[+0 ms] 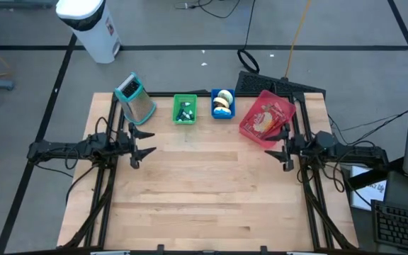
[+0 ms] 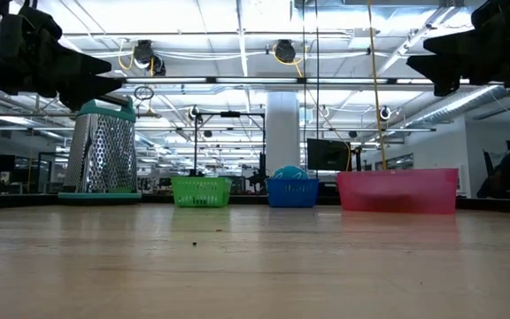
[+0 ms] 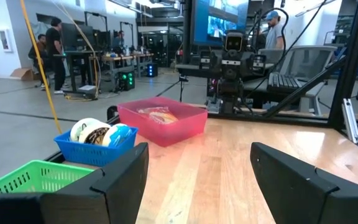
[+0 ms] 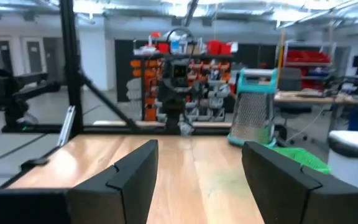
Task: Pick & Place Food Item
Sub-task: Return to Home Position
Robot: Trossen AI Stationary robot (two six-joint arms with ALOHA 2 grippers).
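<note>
Blue bin (image 1: 222, 116) at far edge of tabletop (image 1: 204, 191), betw. green basket (image 1: 184, 119) and pink bin (image 3: 185, 127), held the donuts (image 1: 223, 101), several piled in. Left hand (image 3: 199, 149) hung over tabletop's left side, fingers spread, nothing in them. Right hand (image 4: 201, 146) opposite at right side, likewise spread & empty, just beside pink bin. Risk, my guess: right arm folding home could clip pink bin's near corner & shove it. Left arm sat near grater (image 1: 137, 99); a wide swing might tip it.

I'm watching 2 matte black arms, the left arm (image 1: 62, 151) and the right arm (image 1: 356, 152), each carrying 2 chunky, wedge-shaped black fingers (image 3: 114, 180); thin dark cables (image 1: 103, 127) are looping beside the left wrist.
</note>
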